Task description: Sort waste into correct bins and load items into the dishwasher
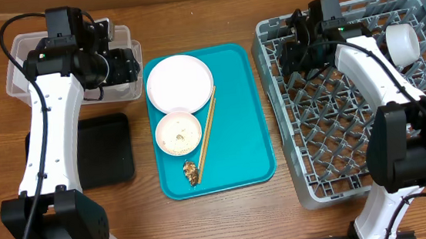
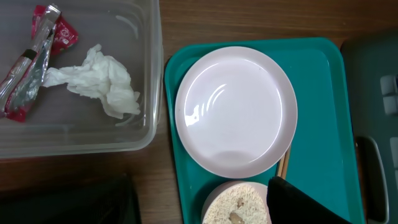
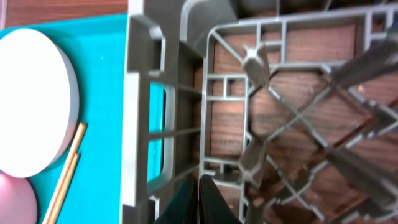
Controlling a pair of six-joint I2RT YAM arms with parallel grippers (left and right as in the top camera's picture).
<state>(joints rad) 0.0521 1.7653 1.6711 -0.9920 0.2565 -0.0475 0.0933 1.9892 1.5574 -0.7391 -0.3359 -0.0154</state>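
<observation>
The clear tub (image 1: 16, 79) at the back left holds the red-and-white wrapper (image 2: 37, 56) and the white tissue (image 2: 102, 81). My left gripper (image 1: 121, 64) hovers at the tub's right edge and is open and empty. Both dark fingers (image 2: 308, 202) of it show in the left wrist view. The teal tray (image 1: 239, 109) carries the white plate (image 1: 179, 82), a bowl with rice grains (image 1: 178, 132), the chopsticks (image 1: 207, 131) and a brown scrap (image 1: 191, 172). My right gripper (image 1: 297, 41) is shut and empty over the left wall of the grey dish rack (image 1: 352, 123); its fingers (image 3: 199, 200) touch each other.
The black tray (image 1: 107, 148) lies in front of the tub, left of the teal tray. A white cup (image 1: 402, 41) rests in the rack's back right corner. Upright pegs fill the rack floor. Bare wood runs between the teal tray and the rack.
</observation>
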